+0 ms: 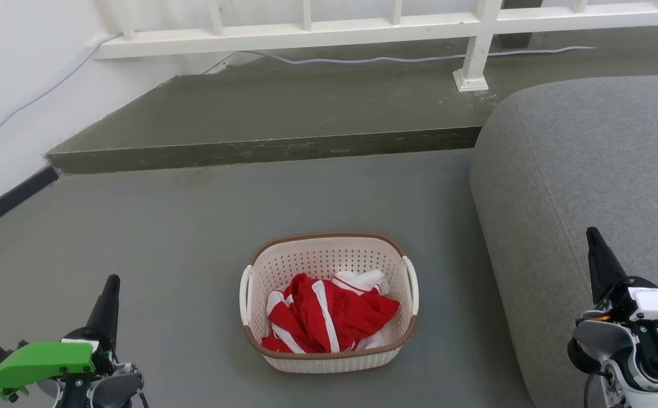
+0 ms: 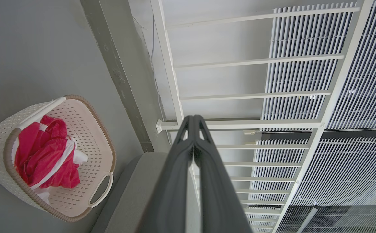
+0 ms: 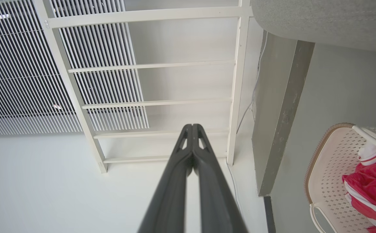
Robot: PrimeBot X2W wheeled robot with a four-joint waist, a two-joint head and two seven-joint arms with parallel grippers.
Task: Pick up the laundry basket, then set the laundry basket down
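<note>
The laundry basket [image 1: 329,258] stands on the grey floor in the head view's lower middle, cream-white and perforated, with a brown rim and white side handles. Red and white clothes [image 1: 329,314] lie inside it. My left gripper [image 1: 112,281] is at the lower left, well to the basket's left, fingers pressed together and empty. My right gripper [image 1: 592,233] is at the lower right, over the sofa's edge, also shut and empty. The basket [image 2: 87,136] appears at the left of the left wrist view, beside my shut left gripper [image 2: 193,117]. At the right edge of the right wrist view the basket [image 3: 330,161] sits beside my shut right gripper [image 3: 192,125].
A large grey sofa [image 1: 589,170] fills the right side, close to the basket's right handle. A raised dark step [image 1: 283,113] runs across behind the basket, with a white railing [image 1: 476,51] and a cable on it. A white wall [image 1: 11,85] stands at the left.
</note>
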